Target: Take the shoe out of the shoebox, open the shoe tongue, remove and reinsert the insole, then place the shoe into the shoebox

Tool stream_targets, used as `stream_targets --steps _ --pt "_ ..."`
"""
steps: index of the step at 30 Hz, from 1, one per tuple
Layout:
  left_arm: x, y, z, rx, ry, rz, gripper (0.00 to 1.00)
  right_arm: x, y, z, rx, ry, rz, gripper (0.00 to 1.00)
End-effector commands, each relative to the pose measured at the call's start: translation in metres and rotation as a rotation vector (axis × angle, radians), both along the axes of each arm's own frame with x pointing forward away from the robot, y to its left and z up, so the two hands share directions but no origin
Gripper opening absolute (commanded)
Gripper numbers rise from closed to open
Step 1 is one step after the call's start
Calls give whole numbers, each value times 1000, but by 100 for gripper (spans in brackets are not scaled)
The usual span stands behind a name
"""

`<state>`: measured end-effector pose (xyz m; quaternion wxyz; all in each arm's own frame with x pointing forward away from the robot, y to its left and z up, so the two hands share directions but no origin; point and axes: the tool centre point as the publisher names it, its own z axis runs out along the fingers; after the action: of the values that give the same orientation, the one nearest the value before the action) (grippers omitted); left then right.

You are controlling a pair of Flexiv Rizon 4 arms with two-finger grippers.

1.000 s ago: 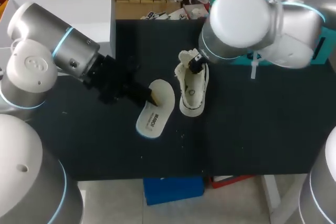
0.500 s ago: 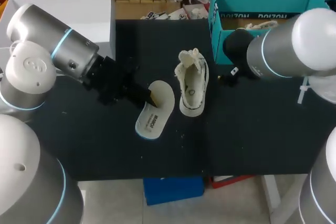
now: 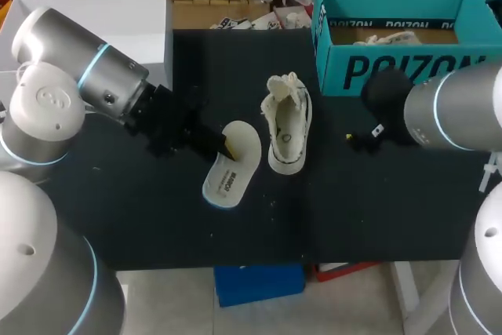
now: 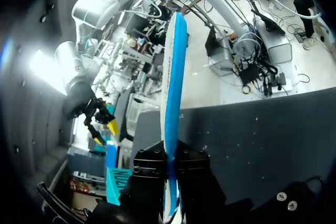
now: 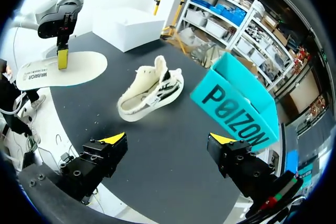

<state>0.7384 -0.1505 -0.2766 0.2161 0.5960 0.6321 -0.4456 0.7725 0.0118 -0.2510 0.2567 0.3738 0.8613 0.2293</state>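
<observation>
The shoe (image 3: pixel 287 129) stands on the dark surface (image 3: pixel 376 209) outside the shoebox (image 3: pixel 396 68). Its loosened tongue end points away from the robot, so its long axis runs front to back.

The insole (image 3: pixel 231 166) is out of the shoe and just beside it on the left arm's side. Its long axis is nearly parallel to the shoe's, slanted a little, with the far end closest to the shoe. The left pincer (image 3: pixel 227 147) is clamped on the insole's long edge on the side away from the shoe. In the left wrist view the insole (image 4: pixel 173 98) appears edge-on, pinched in the left pincer (image 4: pixel 171 163) and stretching out ahead of it. I cannot tell whether the insole rests on the surface or hangs just above it.

The right pincer (image 5: pixel 168 140) is spread wide and holds nothing. It hovers on the opposite side of the shoe (image 5: pixel 152 94), in front of the shoebox (image 5: pixel 236 103), and apart from both.

Reinsertion looks like the step in hand. It depends on bringing the insole sideways over the shoe and lining its length up with the opening. The left arm is nearer and already has the grip, and the right seems placed to steady the shoe.
</observation>
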Motion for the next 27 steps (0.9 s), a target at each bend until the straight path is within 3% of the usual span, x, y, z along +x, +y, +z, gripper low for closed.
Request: stream_targets --steps 1,10,16,27 --pt "1 -3 0 6 -3 -6 0 -25 -10 9 1 -24 -13 100" --pt "0 -8 -1 17 36 -47 0 -25 -10 9 1 -24 -13 100" --pt "4 -15 -13 -22 98 -71 0 -25 -10 9 1 -24 -13 100" --pt "34 -39 -37 -30 146 -106 0 -25 -10 9 1 -24 -13 100"
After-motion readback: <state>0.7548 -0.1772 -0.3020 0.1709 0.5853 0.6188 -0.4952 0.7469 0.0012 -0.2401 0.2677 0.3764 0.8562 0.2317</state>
